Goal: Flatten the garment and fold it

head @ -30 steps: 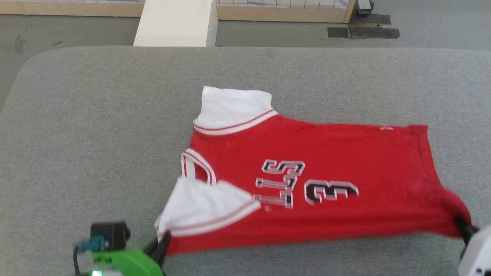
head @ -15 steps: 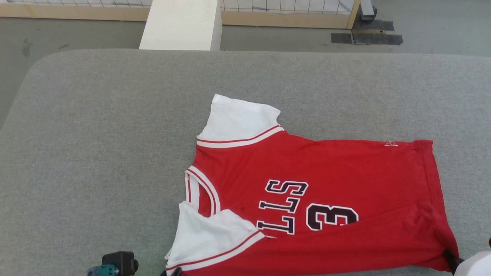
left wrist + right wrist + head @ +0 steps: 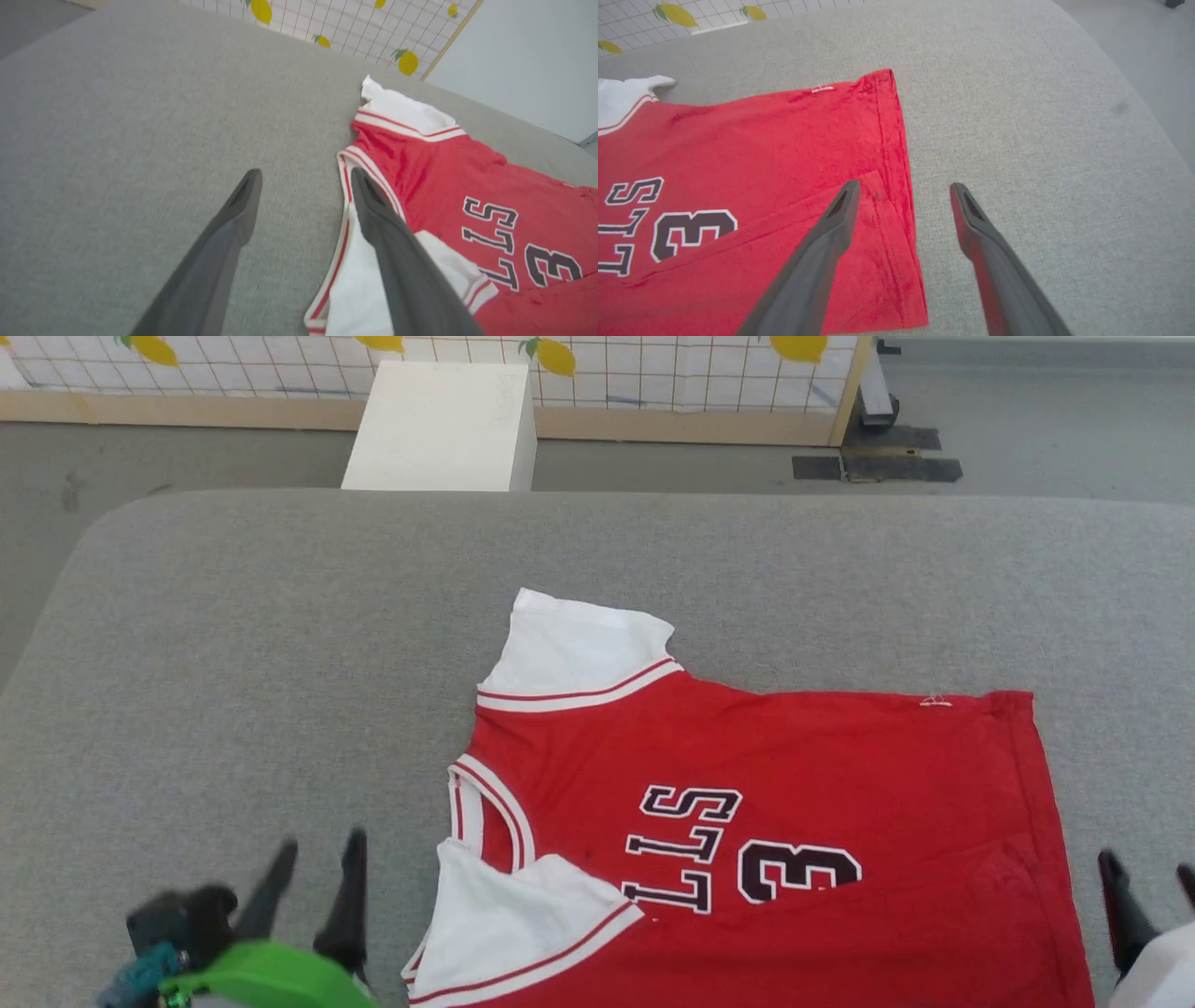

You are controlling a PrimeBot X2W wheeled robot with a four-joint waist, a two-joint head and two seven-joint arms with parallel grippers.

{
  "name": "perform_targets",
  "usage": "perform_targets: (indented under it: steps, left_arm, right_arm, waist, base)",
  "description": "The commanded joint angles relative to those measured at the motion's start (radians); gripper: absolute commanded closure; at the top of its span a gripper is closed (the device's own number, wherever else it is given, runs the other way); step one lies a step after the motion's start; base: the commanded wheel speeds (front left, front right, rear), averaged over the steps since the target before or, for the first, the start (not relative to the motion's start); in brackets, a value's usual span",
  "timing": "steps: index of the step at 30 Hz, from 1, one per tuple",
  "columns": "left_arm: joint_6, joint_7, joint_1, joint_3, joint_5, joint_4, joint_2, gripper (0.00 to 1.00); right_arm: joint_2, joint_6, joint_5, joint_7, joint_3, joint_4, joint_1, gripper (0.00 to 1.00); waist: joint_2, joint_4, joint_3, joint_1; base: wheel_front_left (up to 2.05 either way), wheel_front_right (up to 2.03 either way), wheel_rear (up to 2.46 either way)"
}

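Now flattening: L fingers (image 3: 350, 896) & R fingers (image 3: 1116, 905) spread, empty, jersey (image 3: 747, 775) between; next prob. unfold sleeve (image 3: 504, 919) beside L fingers.

- You are in what looks like a lab-style test room dressed as a set.
- At your 12 o'clock stands a white tile-grid panel printed with yellow lemons (image 3: 653, 364). It sits in a pale wooden frame (image 3: 187, 409) and reads as a flat backdrop, with a frame post at 1 o'clock.
- Between the panel and you runs a bare, smooth grey floor (image 3: 187, 457), scuffed at 10 o'clock.
- At 11 o'clock a plain white rectangular block (image 3: 439, 429) stands on that floor.
- At 1 o'clock flat black patches (image 3: 878, 467) lie on the floor by the foot of the post.
- Your work surface is a wide grey fabric-covered pad with rounded corners (image 3: 280, 616).
- Your left wrist view shows a plain pale wall (image 3: 528, 56) beside the panel.
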Motion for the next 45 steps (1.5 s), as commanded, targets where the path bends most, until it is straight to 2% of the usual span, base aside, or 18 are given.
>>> perform_targets:
  steps: [1,5,7,9,11,14,17,19,21,26,35,36,37,45]
  left_arm:
    - [0.001,-0.025,-0.052,0.004,0.039,-0.022,0.013,0.0]
    - [0.007,-0.057,-0.215,0.001,0.167,-0.069,0.061,0.0]
    - [-0.006,-0.03,-0.327,-0.017,0.231,-0.078,0.094,0.0]
    - [-0.03,0.013,-0.446,-0.04,0.26,-0.078,0.102,0.0]
    - [-0.078,0.075,-0.57,-0.078,0.297,-0.044,0.126,0.0]
    - [-0.16,0.168,-0.752,-0.13,0.31,0.035,0.126,0.0]
    - [-0.242,0.262,-0.892,-0.165,0.274,0.136,0.107,0.0]
    - [-0.279,0.308,-0.954,-0.177,0.246,0.199,0.092,0.0]
    - [-0.309,0.346,-0.996,-0.186,0.223,0.255,0.085,0.0]
    - [-0.347,0.442,-1.044,-0.212,0.175,0.359,0.083,0.0]
    - [-0.361,0.557,-1.061,-0.232,0.107,0.437,0.081,0.0]
    - [-0.361,0.565,-1.061,-0.235,0.105,0.441,0.081,0.27]
    - [-0.361,0.57,-1.061,-0.237,0.104,0.444,0.082,1.0]
    - [-0.359,0.52,-1.059,-0.237,0.114,0.462,0.083,1.0]
  right_arm:
    - [-0.001,-0.002,-0.01,-0.031,0.001,-0.014,-0.03,0.0]
    - [0.002,-0.002,-0.014,-0.077,0.026,-0.033,-0.059,0.0]
    - [0.003,-0.002,-0.007,-0.087,0.042,-0.046,-0.08,0.0]
    - [0.003,-0.002,-0.003,-0.096,0.056,-0.058,-0.103,0.0]
    - [0.003,-0.002,0.003,-0.11,0.069,-0.067,-0.134,0.0]
    - [0.003,-0.002,0.007,-0.127,0.093,-0.072,-0.183,0.0]
    - [0.003,-0.002,0.007,-0.141,0.105,-0.075,-0.223,0.0]
    - [0.003,-0.002,0.012,-0.144,0.111,-0.073,-0.242,0.0]
    - [0.003,-0.002,0.016,-0.146,0.116,-0.072,-0.257,0.0]
    - [0.003,-0.002,0.018,-0.148,0.116,-0.064,-0.282,0.0]
    - [0.003,-0.002,0.019,-0.142,0.104,-0.061,-0.297,0.0]
    - [0.003,-0.002,0.018,-0.141,0.103,-0.061,-0.298,0.0]
    - [0.003,-0.002,0.018,-0.14,0.103,-0.062,-0.299,0.0]
    - [-0.012,-0.002,0.01,-0.122,0.129,-0.089,-0.33,0.0]
  waist:
    - [0.0,-0.008,0.018,0.0]
    - [0.0,-0.025,0.082,0.0]
    - [0.0,-0.036,0.127,0.0]
    - [0.0,-0.043,0.175,0.0]
    - [0.0,-0.049,0.227,0.0]
    - [0.0,-0.059,0.298,0.0]
    - [0.0,-0.069,0.355,0.0]
    - [0.0,-0.076,0.384,0.0]
    - [0.0,-0.086,0.411,0.0]
    - [0.0,-0.105,0.46,0.0]
    - [0.0,-0.119,0.5,0.0]
    - [0.0,-0.12,0.502,0.0]
    - [0.0,-0.121,0.504,0.0]
    - [0.0,-0.114,0.481,0.0]
  base:
    - [0.0,0.0,0.0]
    - [0.0,0.0,0.0]
    - [0.0,0.0,0.0]
    - [0.0,0.0,0.0]
    - [0.0,0.0,0.0]
    - [0.0,0.0,0.0]
    - [0.0,0.0,0.0]
    - [0.0,0.0,0.0]
    - [0.0,0.0,0.0]
    - [0.0,0.0,0.0]
    - [0.0,0.0,0.0]
    - [0.0,0.0,0.0]
    - [0.0,0.0,0.0]
    - [0.0,0.0,0.0]
